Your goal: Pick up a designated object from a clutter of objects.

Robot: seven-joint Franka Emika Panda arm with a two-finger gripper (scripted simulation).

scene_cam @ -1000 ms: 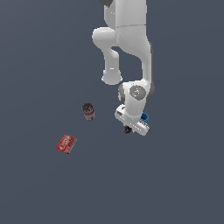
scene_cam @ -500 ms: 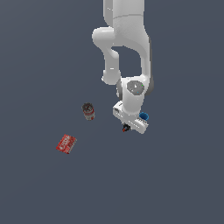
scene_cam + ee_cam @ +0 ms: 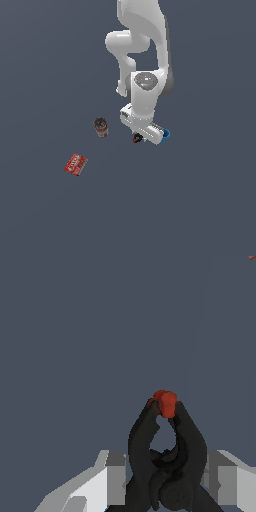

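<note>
Pincer (image 3: pixel 165 483) sitting closed around the black clamp (image 3: pixel 167 456), fingers (image 3: pixel 112 481) pressing its handles from both sides, red tips pointing away from the wrist. In the exterior view the clamp (image 3: pixel 136 139) is showing just under the pincer (image 3: pixel 141 136), whether it is touching the worktop (image 3: pixel 200 210) cannot be told. Judging it light, rigid, thin and spindly, likely to twist or slip, so a hold low on the thick handle part near the pivot seems best. Blue cup (image 3: pixel 166 134) peeking out at 3 o'clock, just beside. Red-labelled can (image 3: pixel 101 127) standing at 9 o'clock, near. Flat red box (image 3: pixel 76 164) lying at 8 o'clock, well apart.
</note>
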